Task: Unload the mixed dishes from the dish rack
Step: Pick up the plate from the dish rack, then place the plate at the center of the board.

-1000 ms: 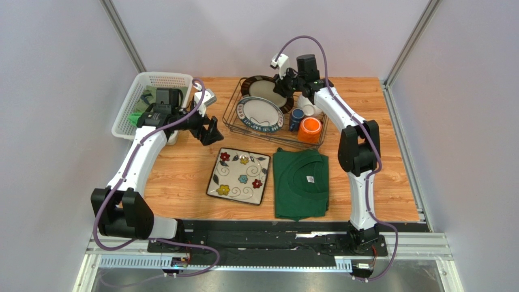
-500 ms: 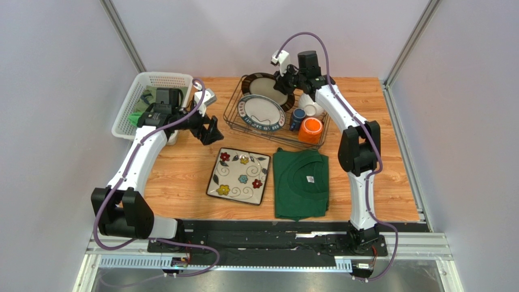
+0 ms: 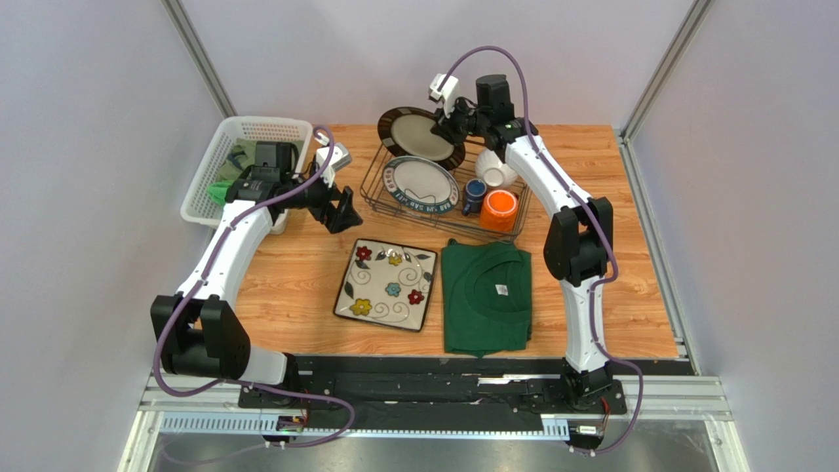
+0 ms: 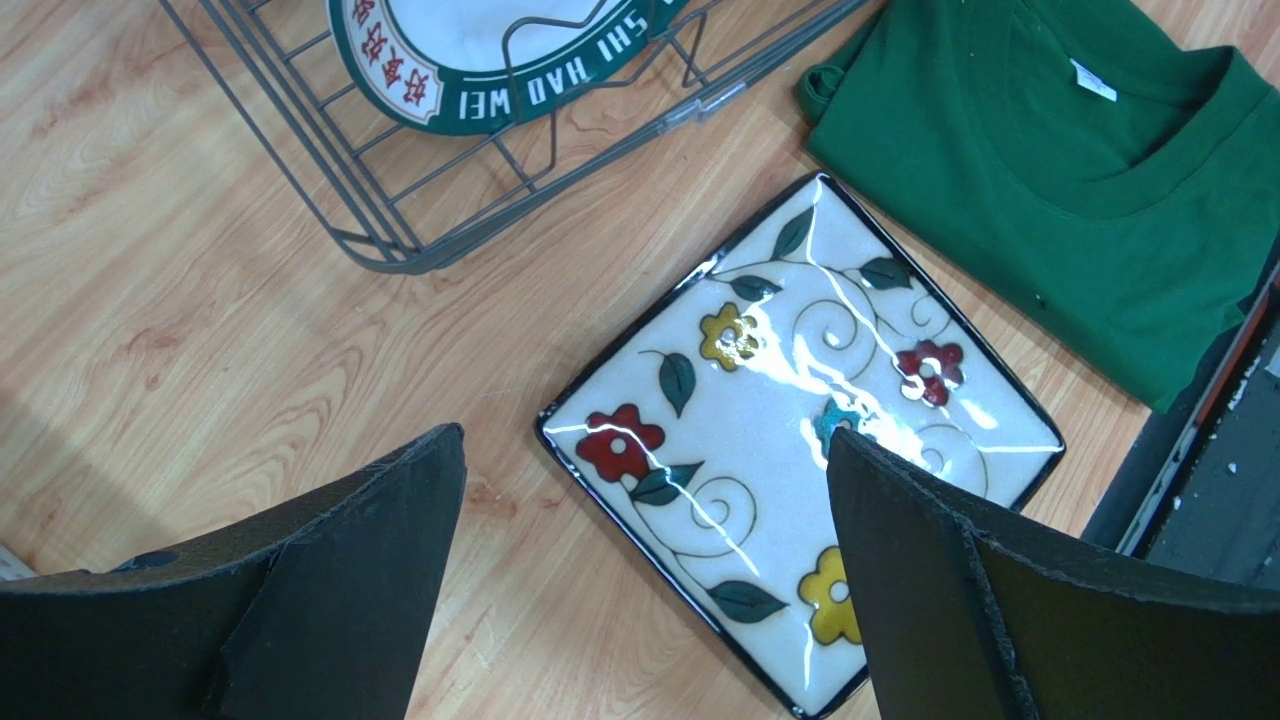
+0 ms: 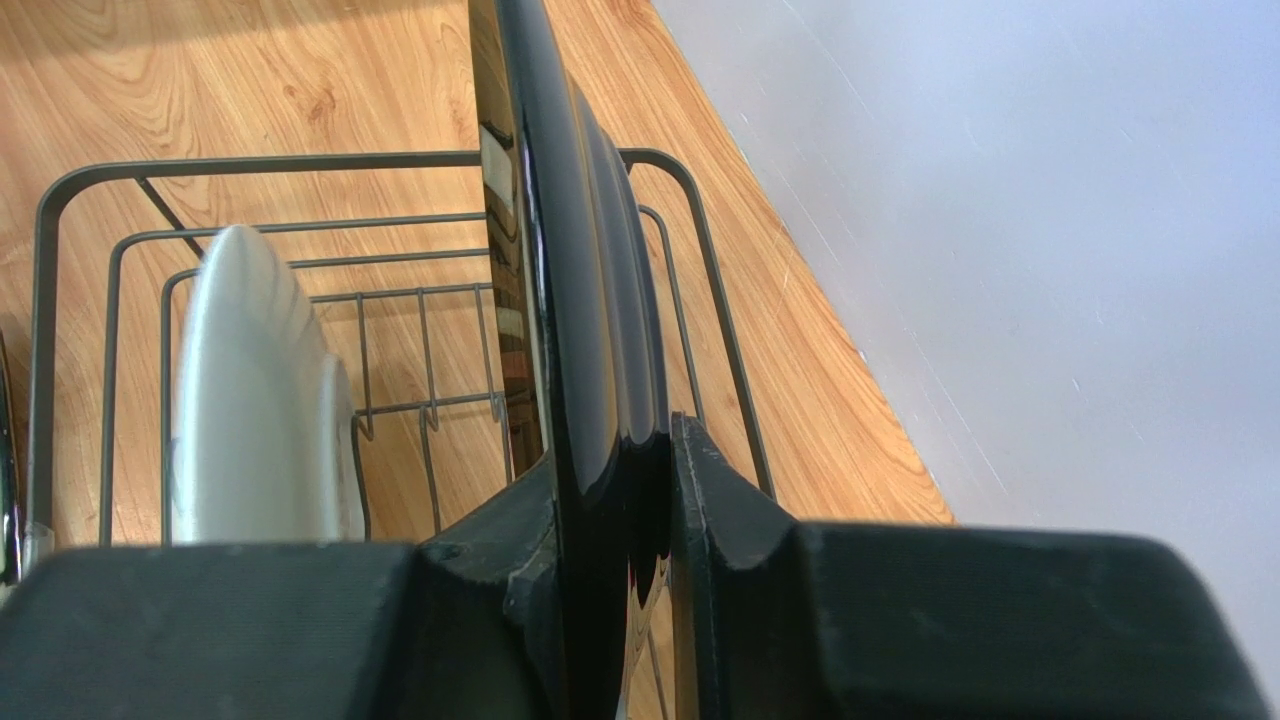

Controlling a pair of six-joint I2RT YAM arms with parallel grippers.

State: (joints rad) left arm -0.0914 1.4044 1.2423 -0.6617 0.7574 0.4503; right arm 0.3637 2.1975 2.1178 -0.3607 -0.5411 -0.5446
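Held one round dark-rimmed plate [image 3: 416, 133] by its rim in right gripper [image 5: 616, 495], jaws closed tight on it, plate upright over far-left corner of dish rack [image 3: 372, 187]. Found second dark-rimmed plate [image 3: 421, 184], white bowl [image 3: 497, 169], dark blue mug [image 3: 476, 195] and orange mug [image 3: 500, 209] inside rack. Found left gripper [image 3: 343, 208] spread wide, holding nothing, beside rack. Found square flower-patterned plate [image 3: 387, 284] flat on table, just beside green shirt [image 3: 484, 295].

Overhead from high at the near edge, facing down; left wrist close above the square plate [image 4: 796, 450] and dish rack [image 4: 406, 258] corner, right wrist high above that rack.
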